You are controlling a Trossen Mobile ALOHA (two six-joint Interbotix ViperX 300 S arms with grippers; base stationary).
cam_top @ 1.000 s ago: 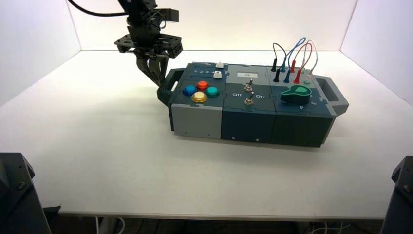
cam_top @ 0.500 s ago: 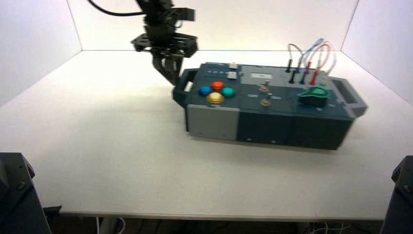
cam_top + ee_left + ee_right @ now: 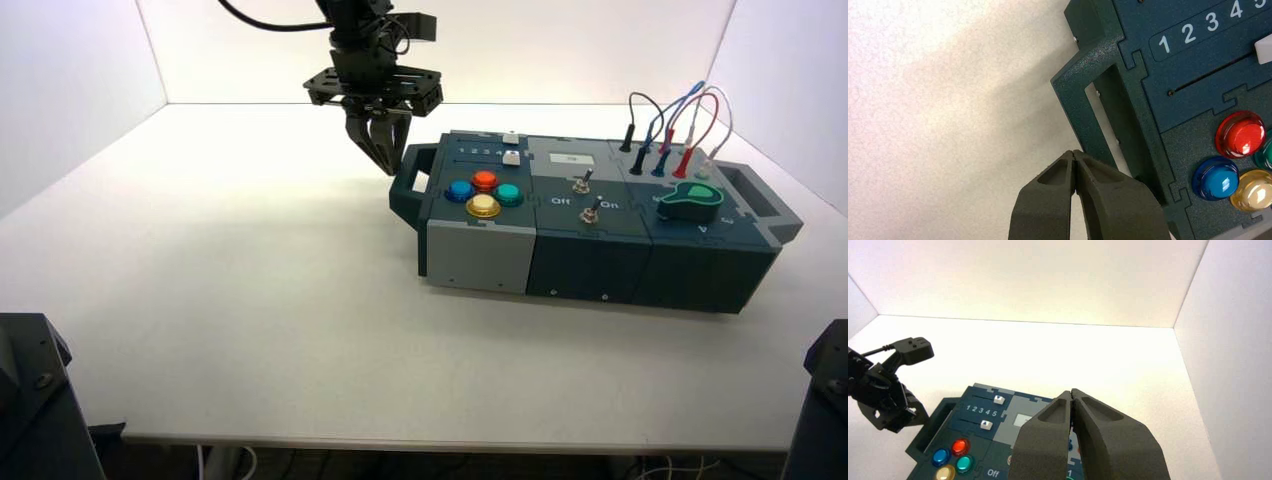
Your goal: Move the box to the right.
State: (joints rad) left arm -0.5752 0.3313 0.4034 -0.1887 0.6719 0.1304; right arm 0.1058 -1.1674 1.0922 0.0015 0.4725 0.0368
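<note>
The box (image 3: 580, 262) lies lengthwise on the white table, right of centre, with coloured buttons (image 3: 484, 194), two toggle switches (image 3: 586, 196) and looped wires (image 3: 676, 125) on top. My left gripper (image 3: 391, 166) is shut and empty, its tips down at the outer side of the box's left end handle (image 3: 410, 186). The left wrist view shows the shut left gripper (image 3: 1074, 153) beside that handle (image 3: 1082, 119), close to the blue button (image 3: 1216, 178) and red button (image 3: 1242, 137). My right gripper (image 3: 1072, 392) is shut and empty, held back above the box (image 3: 975, 437).
White walls close the table in at the back and both sides; the right wall (image 3: 790, 80) stands a little beyond the box's right handle (image 3: 762, 198). Dark arm bases sit at the front left corner (image 3: 30, 400) and the front right corner (image 3: 825, 395).
The box has slid to the right across the table, with my shut left gripper moving right along with it at the left handle. The right arm has not moved.
</note>
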